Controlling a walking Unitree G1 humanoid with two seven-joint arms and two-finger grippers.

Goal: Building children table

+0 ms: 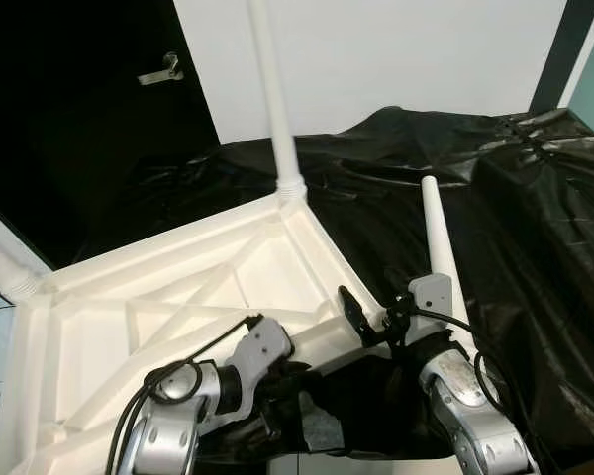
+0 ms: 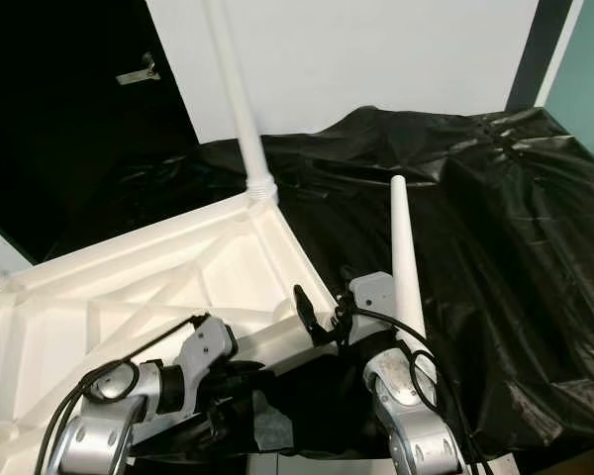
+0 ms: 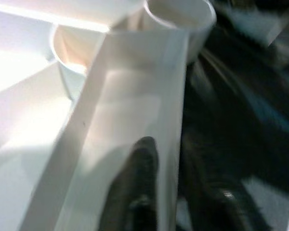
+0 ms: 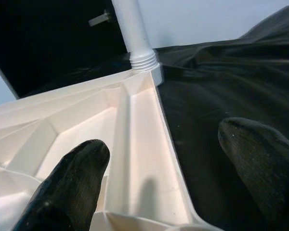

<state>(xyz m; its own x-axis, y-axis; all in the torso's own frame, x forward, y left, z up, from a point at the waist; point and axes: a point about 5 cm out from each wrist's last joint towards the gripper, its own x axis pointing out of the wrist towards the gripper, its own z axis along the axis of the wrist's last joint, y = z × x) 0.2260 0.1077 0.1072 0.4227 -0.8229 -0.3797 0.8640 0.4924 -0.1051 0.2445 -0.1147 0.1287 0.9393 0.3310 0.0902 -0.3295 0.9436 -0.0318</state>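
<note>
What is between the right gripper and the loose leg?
Nothing visible. The leg lies on the black sheet right of the table; the open right gripper straddles the table's right rim, beside it.

The upturned white plastic tabletop (image 1: 178, 287) lies on the crinkled black plastic sheet (image 1: 535, 237), on the robot's left. A white plastic leg (image 1: 274, 99) stands upright in its far corner. To the right, a loose white tapered leg (image 1: 442, 247) lies beside the tabletop's right edge. A black door with a metal handle (image 1: 161, 69) stands behind, left.
</note>
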